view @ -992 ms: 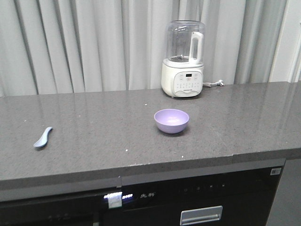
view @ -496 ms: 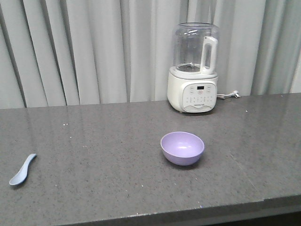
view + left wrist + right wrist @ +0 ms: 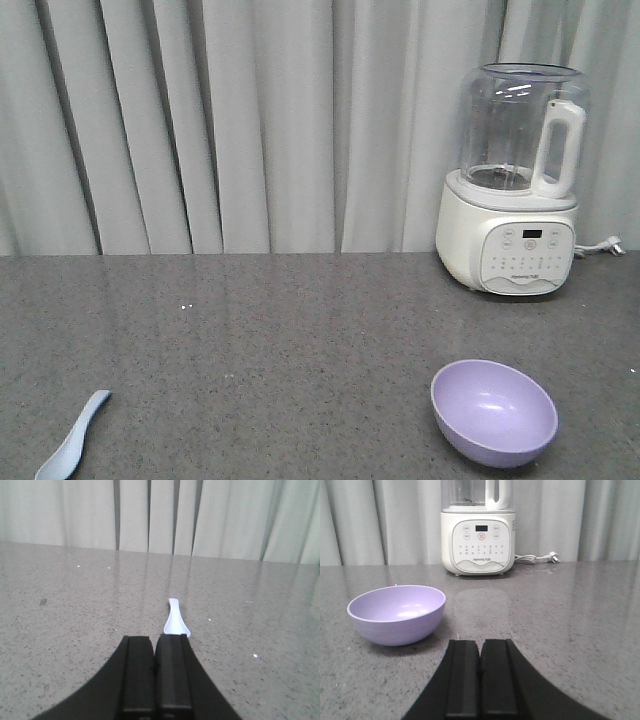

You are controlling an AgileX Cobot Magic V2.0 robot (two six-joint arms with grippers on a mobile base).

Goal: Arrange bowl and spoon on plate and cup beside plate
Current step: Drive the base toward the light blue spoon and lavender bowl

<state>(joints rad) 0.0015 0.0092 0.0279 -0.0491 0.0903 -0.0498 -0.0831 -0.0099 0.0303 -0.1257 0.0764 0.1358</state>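
Left tool (image 3: 153,641), right tool (image 3: 480,644) — jaws together

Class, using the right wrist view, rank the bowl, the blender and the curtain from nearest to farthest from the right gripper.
Measured from the right gripper:
1. bowl: ahead and to the left, closest.
2. blender: straight ahead, farther back.
3. curtain: behind the blender, across the whole background.

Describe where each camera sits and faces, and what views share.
Front view: above the counter, facing the curtain; shows spoon, bowl, blender; no robot parts.
Left wrist: behind the shut left pincer, facing spoon and curtain.
Right wrist: behind the shut right pincer, facing bowl and blender.
Shared: front and right wrist, bowl and blender; front and left, spoon.
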